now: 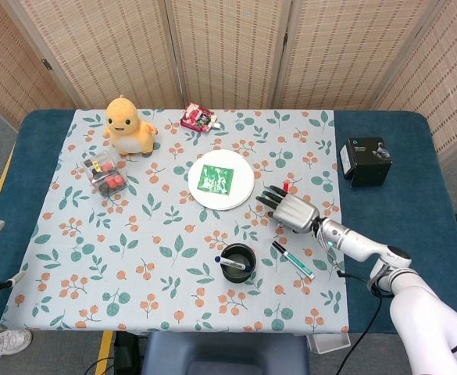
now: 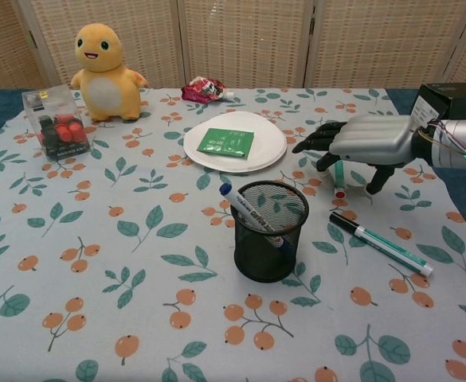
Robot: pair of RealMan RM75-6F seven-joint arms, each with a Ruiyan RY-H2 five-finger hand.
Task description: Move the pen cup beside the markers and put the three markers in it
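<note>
Pen cup [image 2: 269, 231] sits front-centre on the table [image 1: 384, 226], one marker [image 2: 253, 216] in it. Plate [image 2: 235, 141] behind it, packet [image 2: 226, 142] on top. Second marker [image 2: 381, 243] right of cup. Third marker [image 2: 339, 181] under right hand [image 2: 366, 142], contact unclear.
</note>
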